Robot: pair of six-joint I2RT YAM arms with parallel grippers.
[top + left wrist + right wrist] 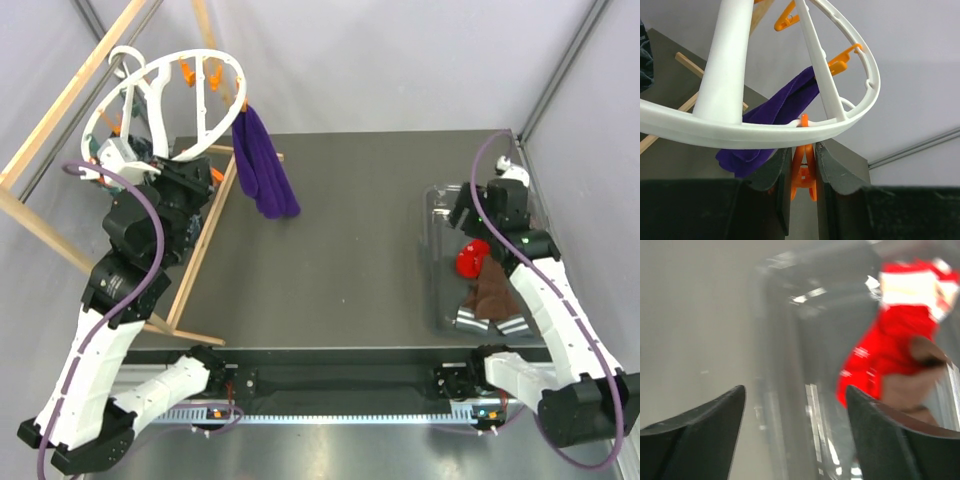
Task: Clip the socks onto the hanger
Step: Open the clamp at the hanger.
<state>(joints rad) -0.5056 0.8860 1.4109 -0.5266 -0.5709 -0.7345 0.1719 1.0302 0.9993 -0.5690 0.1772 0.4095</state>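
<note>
Two jobs are going on at once, by the look of it; the left gripper [802, 167] is pressing its fingers together on an orange clip [804, 176] hanging just under the rim of the white hanger [740, 131], while the right gripper [795, 395] is hovering with its fingers spread wide and nothing between them, over the clear bin [432, 290] on the right side of the table [360, 230].

The red sock [890, 350] is lying in that bin, well apart from the hanger, its pale cuff at the end farther from the fingers and a brown cloth [492, 292] touching its lower end; the wrist view is blurring, so finer detail is escaping me. A purple sock [790, 102] is already dangling from the far rim; I am guessing the step in hand is fetching the red one.

To do it well, I am thinking the right arm ought to be:
- taking the sock by the cuff, catching that cloth only and neither the brown piece nor the bin wall;
- lifting it until it is hanging free;
- bringing the cuff edge up into the clip from below.

The left arm needs to be holding its squeeze firm and the ring steady; whether the clip's mouth is gaping I cannot tell from here.
</note>
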